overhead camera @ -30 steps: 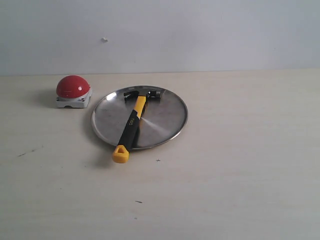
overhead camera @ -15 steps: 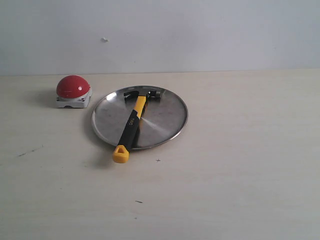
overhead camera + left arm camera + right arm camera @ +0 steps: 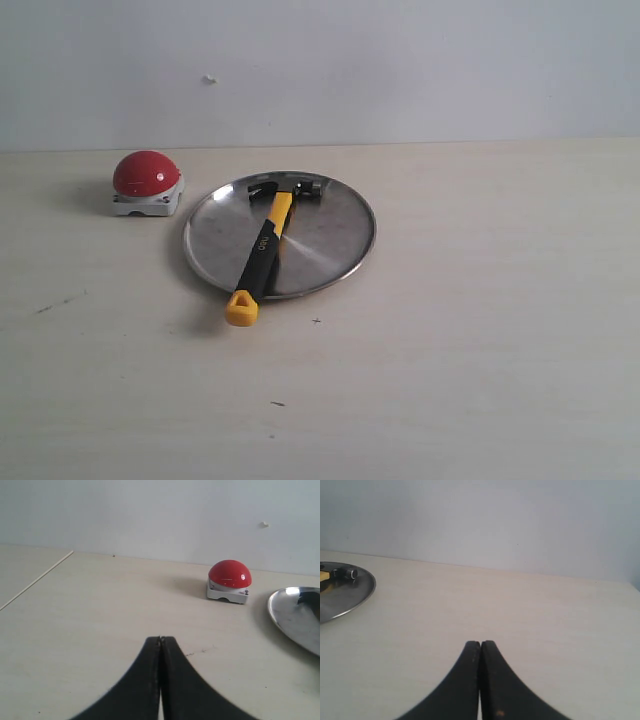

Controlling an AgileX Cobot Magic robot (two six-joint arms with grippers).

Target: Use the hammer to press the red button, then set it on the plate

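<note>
The hammer (image 3: 262, 249) lies across the silver plate (image 3: 335, 235), dark head at the plate's far rim and the yellow loop of its handle hanging over the near rim onto the table. The red button (image 3: 146, 174) on its light-grey base stands left of the plate. Neither gripper shows in the exterior view. In the left wrist view my left gripper (image 3: 160, 639) is shut and empty, well short of the red button (image 3: 229, 574) and the plate (image 3: 282, 615). My right gripper (image 3: 480, 643) is shut and empty too, far from the plate (image 3: 355, 592), where the hammer head (image 3: 346, 573) shows.
The light wooden table (image 3: 480, 330) runs back to a pale wall. A seam or table edge (image 3: 37, 580) crosses the left wrist view beyond the left gripper. A few small dark marks dot the tabletop near the plate.
</note>
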